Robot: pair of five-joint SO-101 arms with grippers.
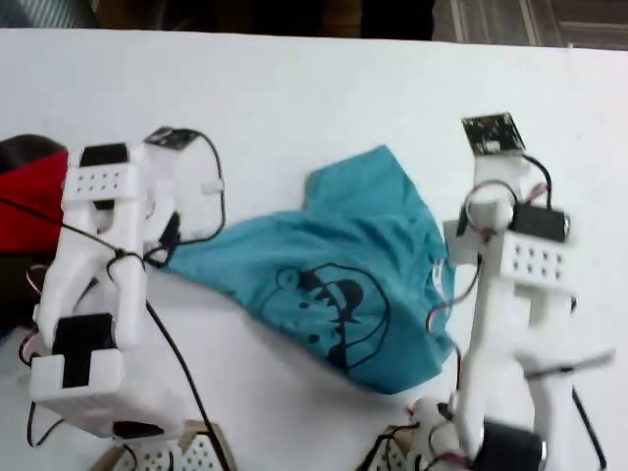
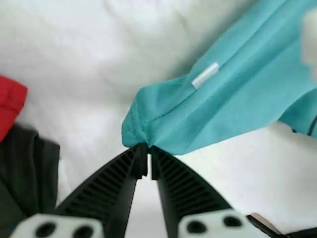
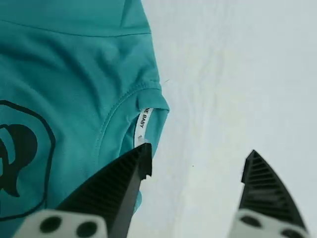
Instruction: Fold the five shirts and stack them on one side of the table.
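Observation:
A teal shirt (image 1: pixel 343 285) with a dark print lies crumpled in the middle of the white table (image 1: pixel 294 88). My left gripper (image 2: pixel 147 151) is shut on a bunched corner of the teal shirt (image 2: pixel 223 104); in the high view that gripper (image 1: pixel 171 245) sits at the shirt's left tip. My right gripper (image 3: pixel 198 161) is open beside the neck opening of the teal shirt (image 3: pixel 74 89). One of its fingertips (image 3: pixel 142 156) rests by the collar label (image 3: pixel 142 124), the other is over bare table. In the high view the right gripper (image 1: pixel 456 235) is at the shirt's right edge.
A red shirt (image 1: pixel 34 196) and a black garment (image 1: pixel 25 152) lie at the table's left edge, close to the left arm; the red shirt (image 2: pixel 10 104) and the black garment (image 2: pixel 25 173) are also near the left gripper. The arm bases stand along the front edge.

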